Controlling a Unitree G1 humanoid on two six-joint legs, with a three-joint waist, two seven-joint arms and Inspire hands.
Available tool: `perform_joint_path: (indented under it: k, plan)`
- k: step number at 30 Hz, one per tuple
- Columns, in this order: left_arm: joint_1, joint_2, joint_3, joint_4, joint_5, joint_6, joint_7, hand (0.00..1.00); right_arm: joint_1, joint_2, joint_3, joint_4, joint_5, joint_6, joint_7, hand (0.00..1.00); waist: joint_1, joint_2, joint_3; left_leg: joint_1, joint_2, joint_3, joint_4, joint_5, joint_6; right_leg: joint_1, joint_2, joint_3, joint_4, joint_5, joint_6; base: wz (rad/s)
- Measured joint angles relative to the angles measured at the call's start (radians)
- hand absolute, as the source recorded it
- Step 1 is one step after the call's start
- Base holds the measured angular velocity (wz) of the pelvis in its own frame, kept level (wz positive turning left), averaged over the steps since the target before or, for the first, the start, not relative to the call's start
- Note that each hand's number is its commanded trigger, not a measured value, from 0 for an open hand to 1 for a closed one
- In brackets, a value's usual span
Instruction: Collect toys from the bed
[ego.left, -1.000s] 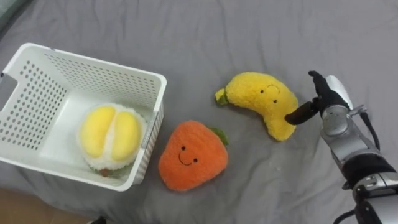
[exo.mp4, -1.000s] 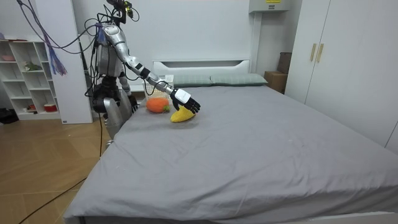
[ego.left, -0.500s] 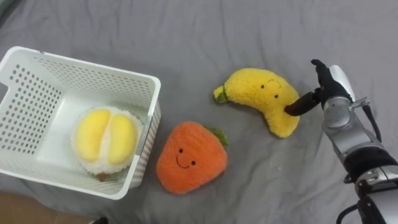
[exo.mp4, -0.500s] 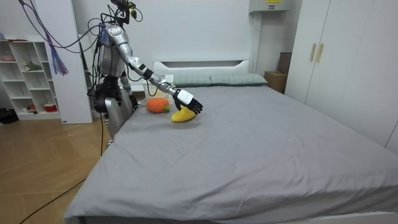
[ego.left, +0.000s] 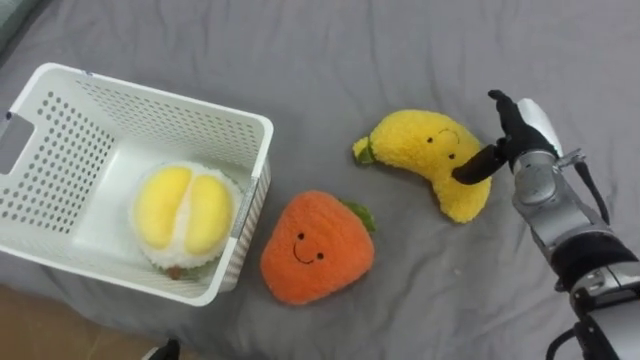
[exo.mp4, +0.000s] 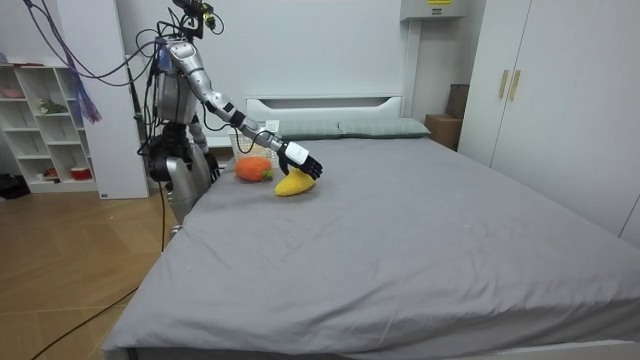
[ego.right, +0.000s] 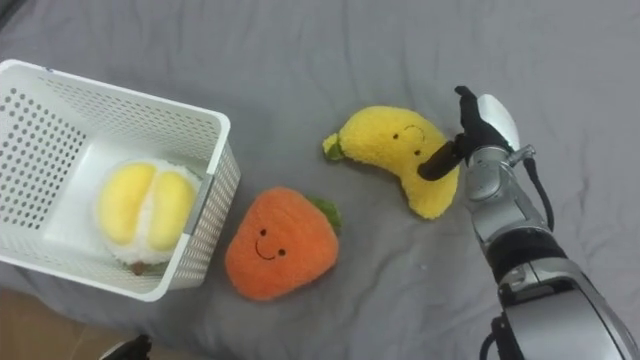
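Robot hand at banana (thumb touching)

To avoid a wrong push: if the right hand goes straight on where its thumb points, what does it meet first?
The yellow banana toy. The right hand is just beside it, and its thumb seems to touch the toy, though depth is unclear.

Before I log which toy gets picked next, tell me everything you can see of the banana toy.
The banana toy is yellow plush with a stitched smiling face and a small green stem end. It lies flat on the grey bed, stem toward the basket, apart from the orange toy. The right hand has its thumb on the other end, fingers open.
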Motion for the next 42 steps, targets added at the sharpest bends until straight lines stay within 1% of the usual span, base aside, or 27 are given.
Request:
perform_joint_path:
  k: [4,7,8,9,10,12,18,22,24,28,32,35,37,39,42]
  plan:
    - [0.001,-0.001,-0.006,0.016,-0.030,0.000,-0.004,0.00,0.002,0.001,0.022,0.012,-0.003,-0.001,0.002,0.00,0.018,0.000,0.0001,0.000,-0.002,-0.008,0.001,0.000,0.000,0.001,-0.001,-0.001,0.000,0.000,0.000,0.01]
    - [0.005,-0.001,-0.009,0.026,-0.039,0.000,-0.005,0.00,0.003,0.014,0.063,0.016,-0.021,-0.001,0.008,0.00,0.021,0.000,0.0001,0.000,-0.003,-0.010,0.001,0.000,0.000,0.002,-0.002,-0.002,0.000,0.000,0.000,0.03]
    - [0.004,-0.001,-0.010,0.026,-0.039,0.000,-0.006,0.00,0.004,0.024,0.073,0.022,-0.023,-0.008,0.016,0.00,0.023,0.000,0.0001,-0.001,-0.003,-0.011,0.002,0.000,0.000,0.002,-0.002,-0.003,0.000,0.000,0.000,0.00]
    - [0.003,-0.001,-0.012,0.029,-0.039,0.000,-0.007,0.00,0.004,0.033,0.083,0.031,-0.023,-0.011,0.023,0.07,0.026,0.000,0.0001,0.000,-0.003,-0.011,0.002,0.000,0.000,0.003,-0.002,-0.003,0.000,0.000,0.000,0.00]
    - [0.001,-0.001,-0.013,0.030,-0.039,-0.001,-0.008,0.00,0.004,0.036,0.089,0.036,-0.023,-0.011,0.026,0.37,0.028,0.000,0.0001,-0.001,-0.003,-0.011,0.003,0.000,0.000,0.003,-0.002,-0.003,0.000,0.000,0.000,0.00]
    - [-0.001,-0.002,-0.025,0.031,-0.040,-0.006,-0.013,0.00,0.012,0.039,0.106,0.042,-0.027,-0.011,0.031,0.99,0.044,0.001,-0.0001,-0.001,-0.004,-0.011,0.004,0.000,0.000,0.003,-0.004,-0.004,0.000,0.000,0.000,0.00]
    - [0.000,-0.003,-0.029,0.033,-0.038,-0.009,-0.015,0.00,0.013,0.033,0.103,0.042,-0.086,-0.014,0.027,1.00,0.045,0.005,-0.0008,-0.001,-0.004,-0.013,0.004,0.000,0.000,0.004,-0.004,-0.011,0.000,0.000,0.000,0.00]
    - [-0.001,-0.003,-0.029,0.029,-0.039,-0.008,-0.018,0.00,0.013,0.034,0.103,0.060,-0.095,-0.016,0.029,1.00,0.045,0.010,-0.0002,-0.003,-0.004,-0.016,0.004,0.000,0.000,0.004,-0.004,-0.014,0.000,0.000,0.000,0.03]
    - [0.000,-0.004,-0.029,0.027,-0.039,-0.005,-0.018,0.00,0.014,0.032,0.099,0.078,-0.098,-0.017,0.029,1.00,0.044,0.017,-0.0002,-0.006,-0.005,-0.022,0.005,0.000,0.000,0.004,-0.005,-0.022,0.000,0.000,0.000,0.07]
    - [0.000,-0.004,-0.032,0.026,-0.039,0.001,-0.019,0.00,0.032,0.025,0.099,0.084,-0.098,-0.019,0.030,1.00,0.042,0.023,-0.0031,-0.014,-0.007,-0.042,0.008,0.000,0.000,0.004,-0.007,-0.042,0.000,0.000,0.000,0.14]
    - [0.005,-0.004,-0.031,0.028,-0.039,0.001,-0.020,0.00,0.045,0.015,0.094,0.090,-0.095,-0.035,0.032,1.00,0.044,0.022,-0.0038,-0.017,-0.011,-0.053,0.010,0.001,0.000,0.007,-0.016,-0.055,0.001,-0.001,0.000,0.09]
    - [0.005,-0.003,-0.028,0.028,-0.036,0.001,-0.020,0.00,0.045,0.014,0.093,0.115,-0.083,-0.052,0.038,1.00,0.046,0.017,-0.0065,-0.013,-0.011,-0.057,0.010,0.002,0.000,0.012,-0.015,-0.056,0.001,-0.001,0.000,0.05]
    - [0.005,-0.001,-0.028,0.031,-0.037,0.001,-0.020,0.00,0.051,0.014,0.094,0.123,-0.072,-0.052,0.042,1.00,0.045,0.017,-0.0064,0.001,-0.012,-0.062,0.010,0.001,0.000,0.029,-0.015,-0.060,-0.001,-0.001,0.000,0.09]
    - [0.005,0.005,-0.025,0.034,-0.036,-0.006,-0.026,0.00,0.062,0.010,0.090,0.123,-0.055,-0.054,0.044,1.00,0.040,0.013,-0.0090,0.010,-0.012,-0.066,0.010,0.001,0.000,0.042,-0.016,-0.062,-0.003,-0.001,0.000,0.09]
    - [0.022,0.005,-0.001,0.024,-0.036,-0.014,-0.040,0.00,0.062,0.000,0.056,0.119,-0.039,-0.053,0.064,1.00,0.039,0.009,-0.0119,0.014,-0.013,-0.064,0.010,0.001,0.000,0.046,-0.016,-0.061,-0.002,-0.001,0.000,0.00]
